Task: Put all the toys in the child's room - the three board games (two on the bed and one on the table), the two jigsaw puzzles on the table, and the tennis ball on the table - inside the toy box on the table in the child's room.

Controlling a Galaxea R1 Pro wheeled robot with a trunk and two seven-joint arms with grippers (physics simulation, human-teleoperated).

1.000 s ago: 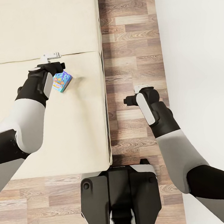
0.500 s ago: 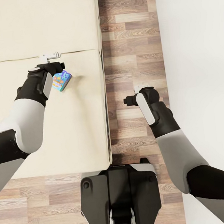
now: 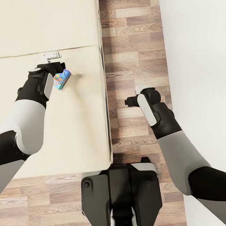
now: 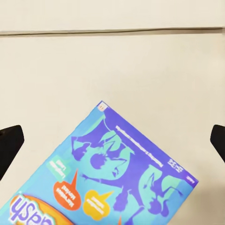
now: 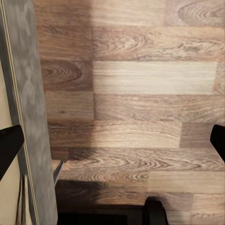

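Observation:
A blue-green board game (image 3: 62, 79) with orange speech bubbles sits tilted on the beige bed (image 3: 80, 130), one edge raised, casting a small shadow to its right. My left gripper (image 3: 52, 61) points down at the game. In the left wrist view the game (image 4: 122, 173) lies close under the camera and the two dark fingertips (image 4: 9, 145) stand far apart, so the gripper is open. I cannot tell whether the game touches it. My right gripper (image 3: 143, 89) hangs open over the wooden floor (image 3: 130, 38), beside the bed's dark grey frame (image 5: 28, 117).
A seam (image 3: 17, 55) crosses the mattress just beyond the left gripper. A strip of wooden floor runs between the bed's right edge and a white wall (image 3: 196, 49). My dark base (image 3: 121, 195) stands at the foot of the bed.
The whole view has shifted: the bed and its seam have slid away from me. The board game is more hidden by my left gripper and looks narrower. Both arms hold their pose.

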